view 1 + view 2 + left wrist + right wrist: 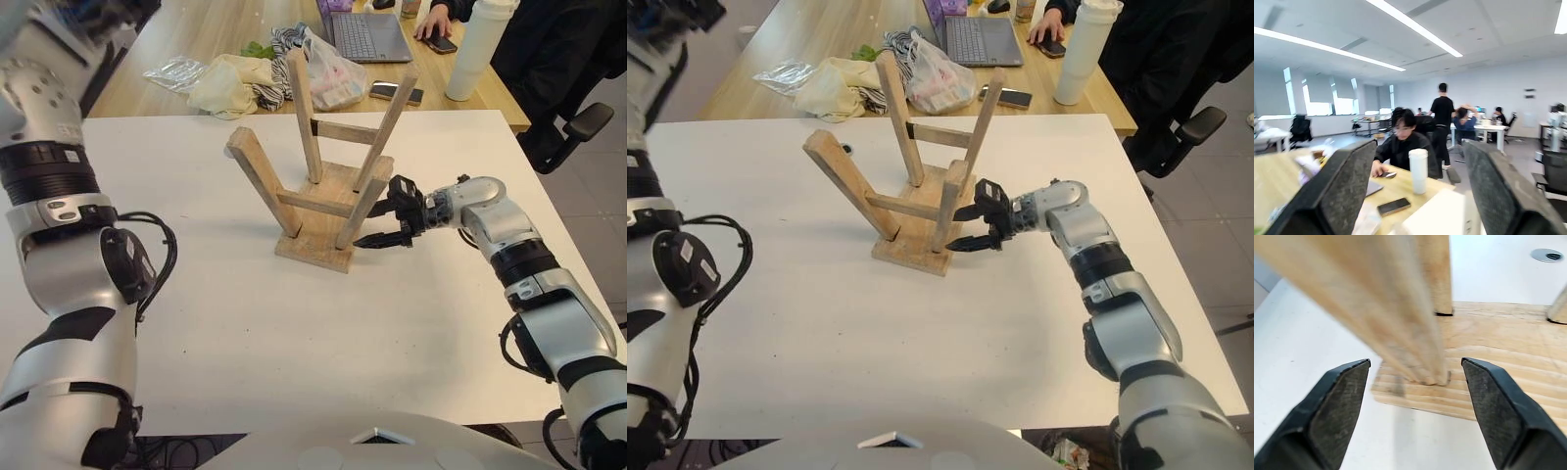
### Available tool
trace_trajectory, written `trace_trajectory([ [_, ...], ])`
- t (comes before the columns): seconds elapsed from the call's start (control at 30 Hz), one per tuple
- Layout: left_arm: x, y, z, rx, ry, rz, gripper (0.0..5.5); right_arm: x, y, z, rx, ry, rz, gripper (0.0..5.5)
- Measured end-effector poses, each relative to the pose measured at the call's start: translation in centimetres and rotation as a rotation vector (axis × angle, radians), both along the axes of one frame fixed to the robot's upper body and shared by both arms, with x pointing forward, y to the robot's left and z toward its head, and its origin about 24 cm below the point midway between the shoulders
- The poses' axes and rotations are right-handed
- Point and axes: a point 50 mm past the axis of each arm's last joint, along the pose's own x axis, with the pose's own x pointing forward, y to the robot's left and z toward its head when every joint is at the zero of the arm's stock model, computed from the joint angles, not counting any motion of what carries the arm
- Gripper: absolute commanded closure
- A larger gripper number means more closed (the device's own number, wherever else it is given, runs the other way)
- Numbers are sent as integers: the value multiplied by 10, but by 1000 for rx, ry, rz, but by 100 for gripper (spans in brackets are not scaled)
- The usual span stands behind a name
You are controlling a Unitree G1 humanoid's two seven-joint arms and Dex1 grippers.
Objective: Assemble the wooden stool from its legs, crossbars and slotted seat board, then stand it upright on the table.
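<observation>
Left gripper: raised off the work surface and aimed into the room. Its two padded fingers are spread wide with nothing between them.

White table: carries the assembly at frame centre in the head views.

Right gripper: right of centre, low over the table, just beside the stool. Its fingers are spread apart. In the right wrist view the nearest leg stands between the two pads and ahead of them. Contact with that leg cannot be determined.

The stool is upside down. The seat board lies on the table and all four legs point upward from it. The leg at centre left leans outward. One crossbar joins the two nearer legs and a second crossbar joins the two farther legs.

Wooden table, along the upper edge: holds a plastic bag, a phone, a laptop and a white tumbler.
</observation>
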Motion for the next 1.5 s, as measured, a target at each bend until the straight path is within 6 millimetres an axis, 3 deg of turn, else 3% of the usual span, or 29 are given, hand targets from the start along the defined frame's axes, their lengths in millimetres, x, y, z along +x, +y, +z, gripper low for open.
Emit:
trace_trajectory([
  [0.07,2,-1,-81,-13,202,-19,232,-13,-17,-6,34,28,-78,209],
  [0.13,-15,-23,-173,-97,466,-89,232,-29,-29,-10,87,25,-168,209],
  [0.17,-21,-36,-194,-133,528,-128,232,-37,-27,-9,121,19,-206,209],
  [0.3,-21,-55,-199,-165,517,-198,232,-54,-17,-3,195,-34,-360,209],
  [0.47,-28,-64,-200,-148,514,-333,232,-51,-14,-11,179,-54,-478,209],
  [0.63,-61,-97,-187,-174,505,-666,232,-31,-27,-13,133,-94,-499,209],
  [0.8,-108,-148,-152,-257,454,-1006,232,4,-45,-11,122,-162,-603,209],
  [0.87,-112,-158,-139,-311,450,-975,232,23,-55,-4,173,-209,-744,209],
  [0.93,-109,-148,-146,-280,477,-825,232,27,-68,-4,188,-250,-823,209],
  [1.03,-123,-120,-169,-226,566,-665,232,22,-78,-12,198,-256,-850,209],
  [1.13,-141,-104,-174,-157,581,-649,232,10,-83,-22,197,-234,-830,209],
  [1.23,-147,-71,-193,93,593,-546,232,-18,-103,-30,168,-206,-780,209],
  [1.33,-128,-47,-205,258,538,-422,232,-46,-114,-37,140,-104,-705,209],
  [1.4,-107,-37,-203,308,490,-362,232,-55,-108,-37,155,-51,-634,209],
  [1.5,-86,-39,-199,345,420,-343,232,-57,-97,-36,161,-16,-567,209],
])
